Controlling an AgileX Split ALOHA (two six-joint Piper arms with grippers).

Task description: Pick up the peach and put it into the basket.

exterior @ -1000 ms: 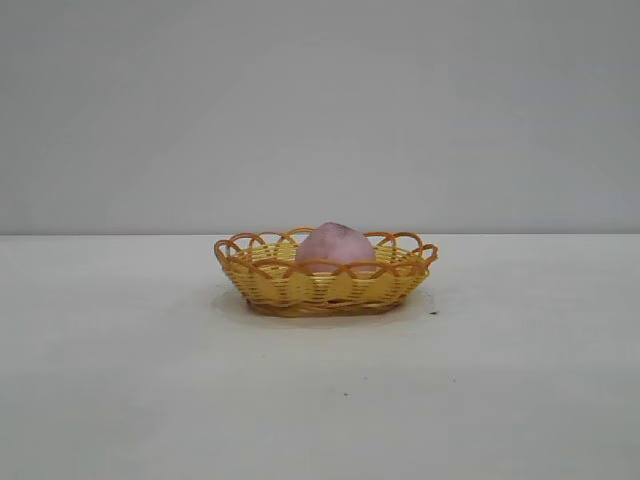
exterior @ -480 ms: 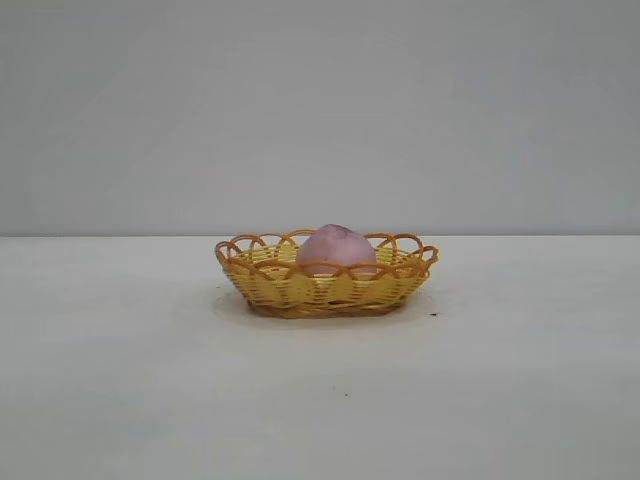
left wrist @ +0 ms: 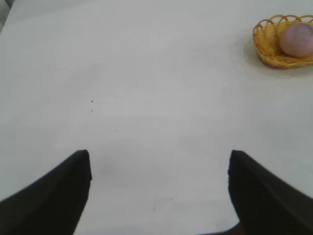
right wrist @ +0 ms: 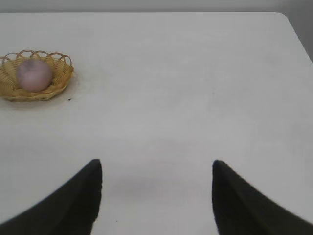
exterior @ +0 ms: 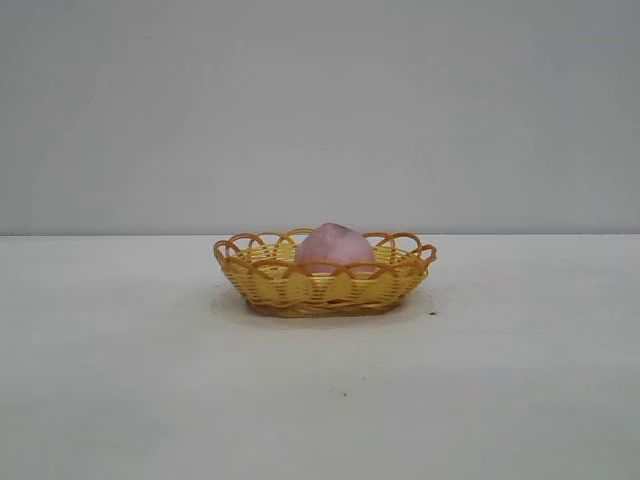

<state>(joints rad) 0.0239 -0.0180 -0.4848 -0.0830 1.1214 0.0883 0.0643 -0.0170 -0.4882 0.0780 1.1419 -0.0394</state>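
Level exterior camera and both wrist cameras share the basket (exterior: 325, 280).

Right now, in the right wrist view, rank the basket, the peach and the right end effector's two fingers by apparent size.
1. Fingers, both alike; largest only because they sit nearest the camera.
2. Basket.
3. Peach, lying inside the basket.

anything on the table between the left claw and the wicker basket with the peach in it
Nothing: the left wrist view shows only bare white table between the open left claw and the yellow-orange wicker basket holding the pink-mauve peach.
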